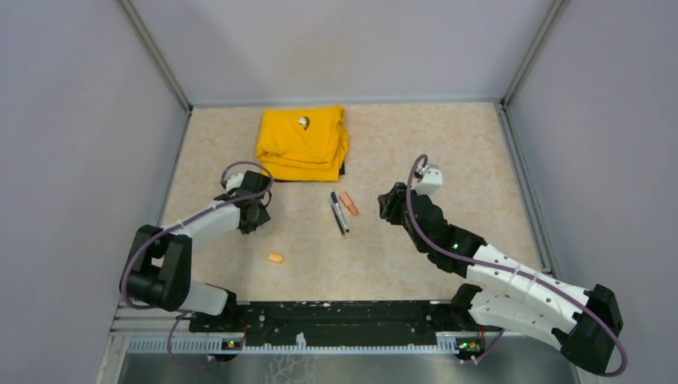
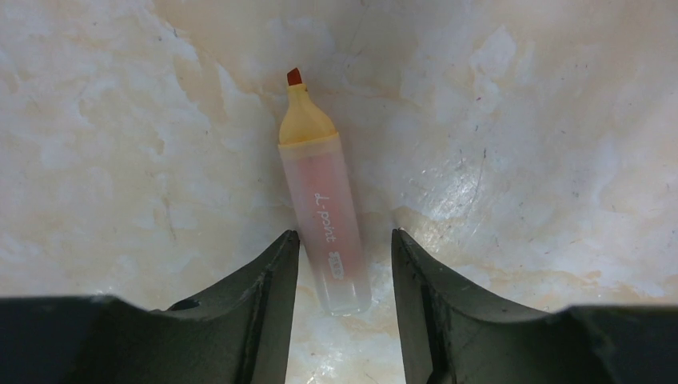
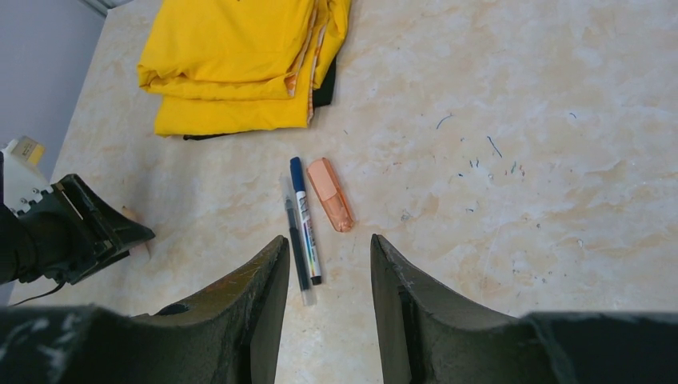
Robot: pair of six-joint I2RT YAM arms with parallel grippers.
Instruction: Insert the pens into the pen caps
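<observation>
An uncapped orange marker (image 2: pixel 324 212) lies flat on the table, its red tip pointing away. My left gripper (image 2: pixel 344 240) (image 1: pixel 253 213) is open, low over the table. Its fingers (image 2: pixel 268 280) straddle the marker's rear end, with a gap showing on the right side. A light orange cap (image 1: pixel 275 258) lies alone, nearer the bases. At mid-table lie a white pen with a dark blue end (image 3: pixel 305 216) (image 1: pixel 337 208), a thin dark pen (image 3: pixel 297 244) beside it and a second orange marker (image 3: pixel 331 194) (image 1: pixel 348 203). My right gripper (image 3: pixel 329 240) (image 1: pixel 392 204) is open and holds nothing, just short of them.
A folded yellow cloth (image 1: pixel 304 142) (image 3: pixel 236 60) lies over something dark at the back of the table. Grey walls close in the table on the left, right and far sides. My left gripper (image 3: pixel 80 232) also shows in the right wrist view.
</observation>
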